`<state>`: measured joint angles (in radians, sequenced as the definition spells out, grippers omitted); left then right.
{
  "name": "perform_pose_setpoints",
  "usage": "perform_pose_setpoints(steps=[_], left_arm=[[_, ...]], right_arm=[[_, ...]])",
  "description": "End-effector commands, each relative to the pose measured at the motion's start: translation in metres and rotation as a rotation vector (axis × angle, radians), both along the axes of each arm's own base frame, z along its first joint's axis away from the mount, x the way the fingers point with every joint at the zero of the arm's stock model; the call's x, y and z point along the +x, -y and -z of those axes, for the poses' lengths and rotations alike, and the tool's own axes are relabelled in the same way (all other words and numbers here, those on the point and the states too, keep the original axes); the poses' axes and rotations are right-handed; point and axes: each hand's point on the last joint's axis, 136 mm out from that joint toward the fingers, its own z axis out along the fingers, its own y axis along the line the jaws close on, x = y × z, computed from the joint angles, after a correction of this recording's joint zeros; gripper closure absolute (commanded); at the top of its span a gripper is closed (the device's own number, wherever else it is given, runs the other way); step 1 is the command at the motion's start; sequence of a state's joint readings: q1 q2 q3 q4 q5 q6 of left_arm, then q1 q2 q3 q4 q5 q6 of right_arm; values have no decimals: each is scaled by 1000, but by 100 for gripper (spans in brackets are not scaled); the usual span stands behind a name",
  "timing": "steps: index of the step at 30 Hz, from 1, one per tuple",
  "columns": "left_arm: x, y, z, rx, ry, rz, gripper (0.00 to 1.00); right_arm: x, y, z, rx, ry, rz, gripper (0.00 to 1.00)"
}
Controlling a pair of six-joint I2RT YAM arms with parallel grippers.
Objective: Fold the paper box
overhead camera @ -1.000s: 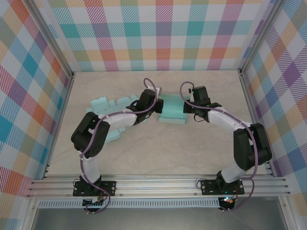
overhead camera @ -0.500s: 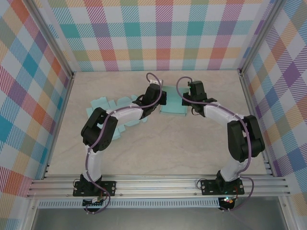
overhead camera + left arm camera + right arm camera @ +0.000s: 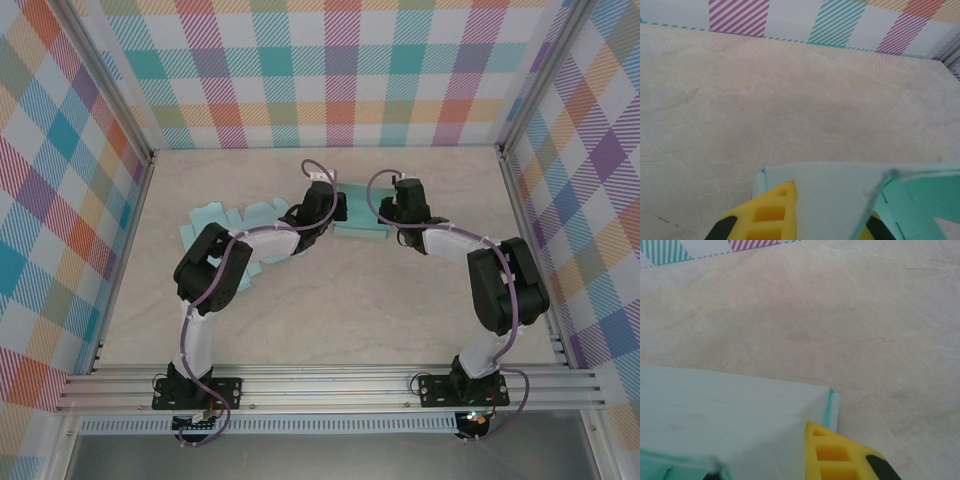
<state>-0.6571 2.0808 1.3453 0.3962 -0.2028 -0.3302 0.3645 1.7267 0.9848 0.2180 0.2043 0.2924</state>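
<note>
You have two claws on the job, the left claw and the right claw. Between them you have one teal paper box. Out beyond the left claw, on the side away from the right one, lie flat teal paper cutouts. The left arm crosses over them, so you cannot count them with certainty.
</note>
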Motion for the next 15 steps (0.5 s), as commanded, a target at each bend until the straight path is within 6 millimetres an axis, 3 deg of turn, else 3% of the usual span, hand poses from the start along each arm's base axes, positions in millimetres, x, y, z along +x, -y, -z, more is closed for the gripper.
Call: perform_pose_setpoints(steps=[1,8,15], left_arm=[[-41,44,15,-71,-67,166,100],[-61,36,44,-36,-103,177,100],[-79,24,59,9,-99,184,100]], right_arm=[[-19,-46,-6,116,16,-153,91],[-38,-43,9,104,-3,-150,91],[-55,-38,22,74,-19,-157,91]])
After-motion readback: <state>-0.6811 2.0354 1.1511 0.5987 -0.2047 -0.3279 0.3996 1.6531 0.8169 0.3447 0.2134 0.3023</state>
